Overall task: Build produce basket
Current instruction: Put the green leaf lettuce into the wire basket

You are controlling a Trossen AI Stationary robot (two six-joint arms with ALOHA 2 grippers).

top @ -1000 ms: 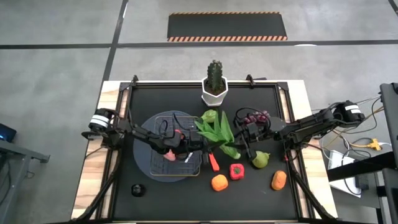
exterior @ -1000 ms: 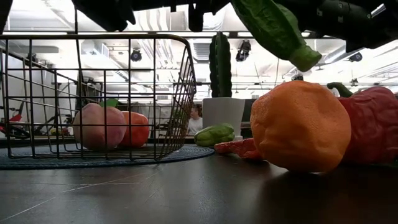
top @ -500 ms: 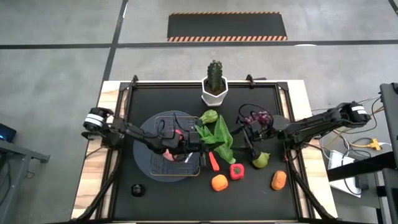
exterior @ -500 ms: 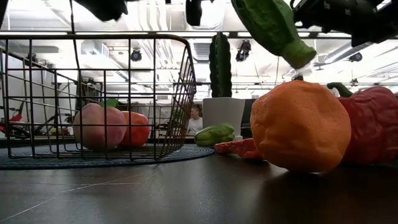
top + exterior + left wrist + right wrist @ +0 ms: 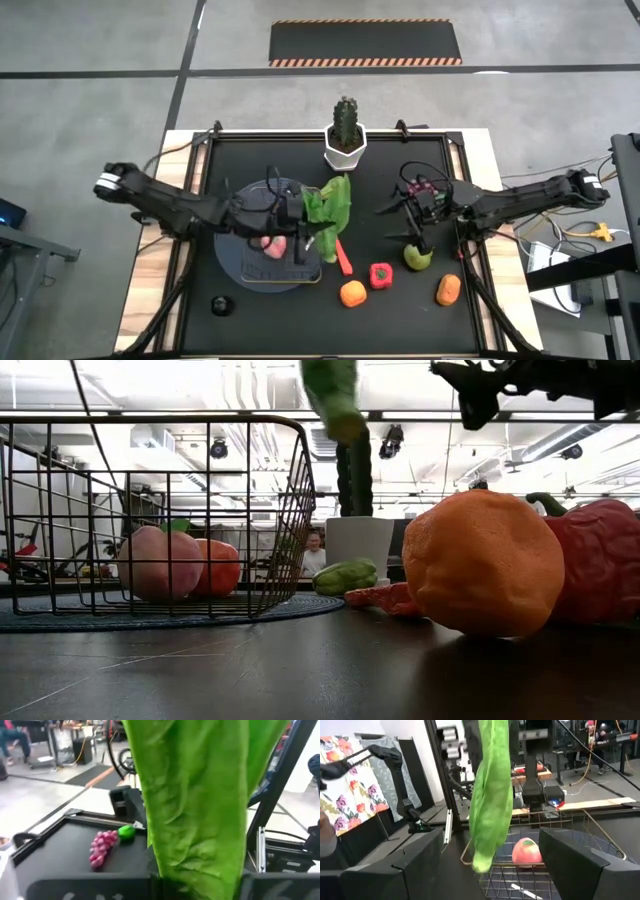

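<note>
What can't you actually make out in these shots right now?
- Left gripper fingers: high view, covered by the leafy stalk they hold; left wrist view, the stalk fills the frame.
- Basket far side: low view, cut off by the edge.
- Small dark object near the table's front: high view, too small to identify.

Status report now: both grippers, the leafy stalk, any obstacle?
Left gripper shut on leafy stalk, hanging by basket edge. Right gripper open, empty. Nothing blocking.

Green leafy stalk (image 5: 328,203), orange (image 5: 484,563) fruit
</note>
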